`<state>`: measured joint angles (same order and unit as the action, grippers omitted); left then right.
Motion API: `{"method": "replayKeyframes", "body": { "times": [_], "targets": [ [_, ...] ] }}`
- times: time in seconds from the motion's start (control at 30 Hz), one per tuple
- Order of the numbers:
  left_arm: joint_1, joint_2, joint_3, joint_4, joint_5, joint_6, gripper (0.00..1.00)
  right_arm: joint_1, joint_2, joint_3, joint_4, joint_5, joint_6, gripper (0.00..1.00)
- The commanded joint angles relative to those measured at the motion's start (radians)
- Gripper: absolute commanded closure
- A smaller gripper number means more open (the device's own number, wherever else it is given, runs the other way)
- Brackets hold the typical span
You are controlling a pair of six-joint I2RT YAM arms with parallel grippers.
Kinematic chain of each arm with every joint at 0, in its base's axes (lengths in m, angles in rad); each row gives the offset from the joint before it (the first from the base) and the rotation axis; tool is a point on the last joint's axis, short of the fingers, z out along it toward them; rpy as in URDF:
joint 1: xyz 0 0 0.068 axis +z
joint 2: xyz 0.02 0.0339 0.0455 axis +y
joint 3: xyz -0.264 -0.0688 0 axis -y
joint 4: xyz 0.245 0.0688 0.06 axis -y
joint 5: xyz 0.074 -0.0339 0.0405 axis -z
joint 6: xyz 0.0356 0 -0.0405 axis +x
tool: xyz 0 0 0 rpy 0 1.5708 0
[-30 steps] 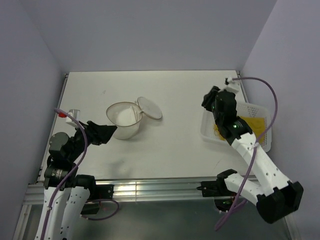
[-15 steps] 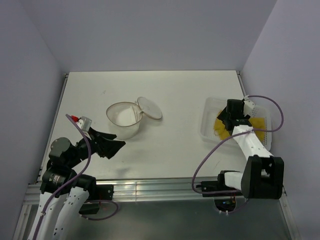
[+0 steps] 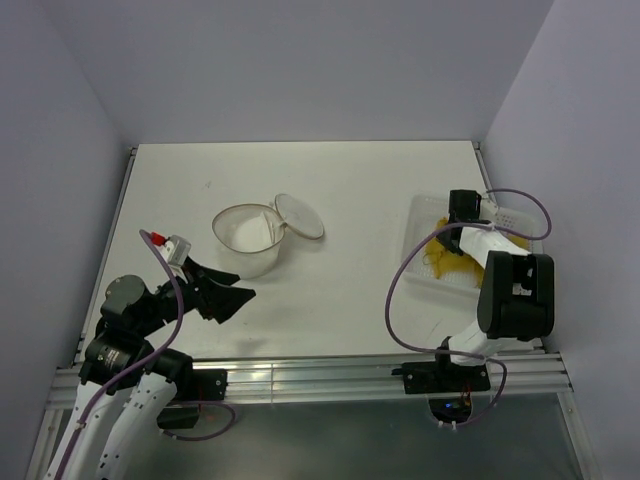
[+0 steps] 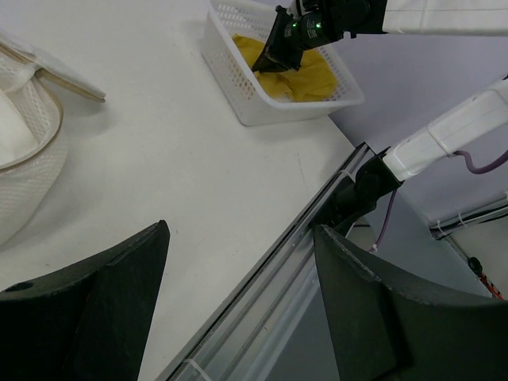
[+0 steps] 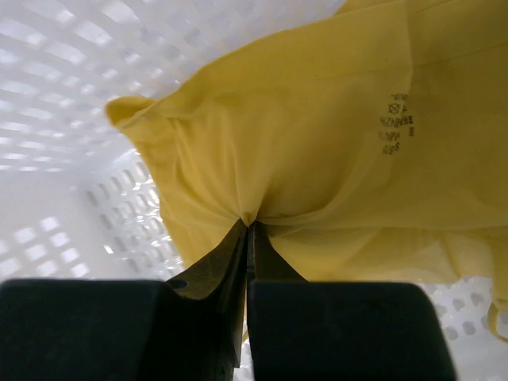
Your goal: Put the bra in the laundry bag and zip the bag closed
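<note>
Bra (image 5: 317, 143), mustard-yellow, lies bunched in a white perforated basket (image 3: 415, 262) at the table's right side. A fold of it is pinched between the closed fingers of the right gripper (image 5: 248, 230). From above, the right arm (image 3: 510, 290) covers most of the garment. Its straps cannot be made out, and small print on the fabric is too blurred to read. The left wrist view cuts off the white mesh laundry bag (image 3: 245, 240), which stands open left of centre, well apart from the basket. The left gripper (image 4: 238, 238) hovers near the table's front edge, jaws wide apart, holding nothing. One bra, one basket, one bag, two arms. White table (image 3: 350, 180), pale lilac walls (image 3: 300, 70).
</note>
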<state>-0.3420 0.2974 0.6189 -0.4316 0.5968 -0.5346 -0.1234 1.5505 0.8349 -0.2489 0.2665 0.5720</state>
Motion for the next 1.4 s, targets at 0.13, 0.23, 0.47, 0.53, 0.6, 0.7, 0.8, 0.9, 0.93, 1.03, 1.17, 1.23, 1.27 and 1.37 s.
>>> {"method": "replayKeyframes", "body": {
  "times": [0.13, 0.23, 0.47, 0.53, 0.6, 0.7, 0.8, 0.9, 0.93, 1.03, 1.17, 1.23, 1.27, 1.37],
  "targets": [
    [-0.002, 0.014, -0.001, 0.022, -0.003, 0.015, 0.21, -0.005, -0.301, -0.077, 0.091, 0.051, 0.015, 1.0],
    [0.008, 0.023, -0.001, 0.022, -0.008, 0.015, 0.21, 0.022, -0.498, -0.105, 0.111, 0.027, 0.016, 1.0],
    [0.04, 0.042, -0.002, 0.022, -0.006, 0.015, 0.21, 0.209, -0.756, 0.093, 0.125, -0.062, -0.067, 1.0],
    [0.051, 0.048, -0.002, 0.022, -0.005, 0.015, 0.21, 0.244, -0.707, 0.217, 0.106, -0.148, -0.089, 1.0],
    [0.061, 0.055, -0.002, 0.019, -0.008, 0.013, 0.21, 0.284, -0.664, 0.294, 0.096, -0.212, -0.124, 1.0],
    [0.073, 0.063, -0.002, 0.019, -0.009, 0.013, 0.21, 0.338, -0.566, 0.435, 0.033, -0.361, -0.176, 1.0],
    [0.086, 0.074, -0.002, 0.016, -0.011, 0.013, 0.21, 0.408, -0.478, 0.463, -0.038, -0.423, -0.227, 1.0],
    [0.089, 0.089, -0.001, 0.014, -0.008, 0.013, 0.21, 0.468, -0.471, 0.339, -0.049, -0.406, -0.235, 1.0],
    [0.089, 0.094, -0.001, 0.014, -0.008, 0.015, 0.21, 0.481, -0.493, 0.298, -0.043, -0.382, -0.227, 1.0],
    [0.089, 0.115, 0.002, 0.014, 0.006, 0.019, 0.21, 0.501, -0.579, 0.1, -0.001, -0.313, -0.193, 1.0],
    [0.089, 0.157, 0.016, 0.039, 0.018, 0.027, 0.2, 0.513, -0.638, -0.071, -0.033, -0.391, -0.169, 0.4],
    [0.087, 0.193, 0.028, 0.057, 0.018, 0.019, 0.2, 0.531, -0.67, -0.111, -0.097, -0.32, -0.167, 0.29],
    [0.087, 0.209, 0.039, 0.083, 0.02, 0.012, 0.2, 0.541, -0.691, -0.129, -0.101, -0.311, -0.164, 0.28],
    [0.058, 0.265, 0.05, 0.161, 0.012, -0.044, 0.22, 0.544, -0.777, -0.175, -0.086, -0.322, -0.141, 0.29]
  ]
}}
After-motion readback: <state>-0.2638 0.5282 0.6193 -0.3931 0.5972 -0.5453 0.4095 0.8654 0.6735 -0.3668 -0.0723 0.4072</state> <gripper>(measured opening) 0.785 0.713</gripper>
